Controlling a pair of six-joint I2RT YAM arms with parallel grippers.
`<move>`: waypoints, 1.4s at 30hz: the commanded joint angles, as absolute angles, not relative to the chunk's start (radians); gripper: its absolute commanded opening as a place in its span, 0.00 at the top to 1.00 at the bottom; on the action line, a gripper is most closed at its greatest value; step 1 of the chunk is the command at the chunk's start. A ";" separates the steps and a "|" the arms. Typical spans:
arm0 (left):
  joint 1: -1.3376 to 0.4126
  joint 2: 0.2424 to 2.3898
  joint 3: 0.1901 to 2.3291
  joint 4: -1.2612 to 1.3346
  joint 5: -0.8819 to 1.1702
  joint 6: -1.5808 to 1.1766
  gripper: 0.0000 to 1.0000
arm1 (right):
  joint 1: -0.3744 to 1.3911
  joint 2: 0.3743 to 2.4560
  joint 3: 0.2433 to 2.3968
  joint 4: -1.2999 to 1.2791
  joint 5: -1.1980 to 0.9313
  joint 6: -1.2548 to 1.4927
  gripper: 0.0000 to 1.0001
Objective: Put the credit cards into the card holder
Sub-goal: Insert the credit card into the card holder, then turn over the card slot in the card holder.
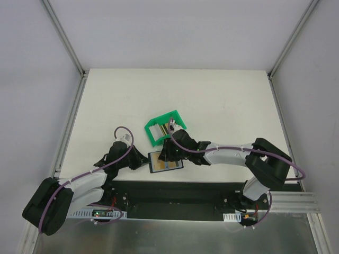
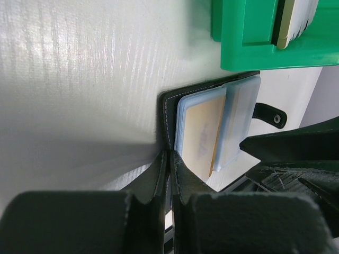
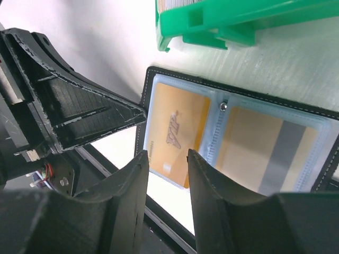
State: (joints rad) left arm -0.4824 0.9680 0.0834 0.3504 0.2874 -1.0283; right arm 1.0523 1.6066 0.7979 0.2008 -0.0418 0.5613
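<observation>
Black card holder lying open at the table's near edge with two gold credit cards already sleeved, left flap clamped tight in the left pincer, right pincer hovering part-open and empty just above, more waiting in the green bin just beyond.

The left tool is clamped on the left edge of the open holder, which lies on the table. A gold card sits in its clear sleeves. The green bin, holding cards, stands just beyond on the far side.
</observation>
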 commanded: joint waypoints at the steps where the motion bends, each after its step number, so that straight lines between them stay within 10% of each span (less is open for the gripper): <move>1: -0.474 0.953 0.087 0.331 0.308 -1.008 1.00 | 1.065 1.556 0.811 0.147 0.027 0.523 0.62; 24: -0.474 0.847 0.133 0.262 0.328 -0.991 1.00 | 1.068 1.606 0.903 -0.054 0.060 0.522 0.56; 42: -0.477 0.867 0.245 0.278 0.488 -0.910 1.00 | 1.069 1.723 0.973 -0.100 0.011 0.526 0.81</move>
State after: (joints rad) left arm -0.4824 0.8497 0.1841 0.2337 0.3927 -0.9554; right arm 1.0649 1.7065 0.9386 -0.0608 0.0219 0.5224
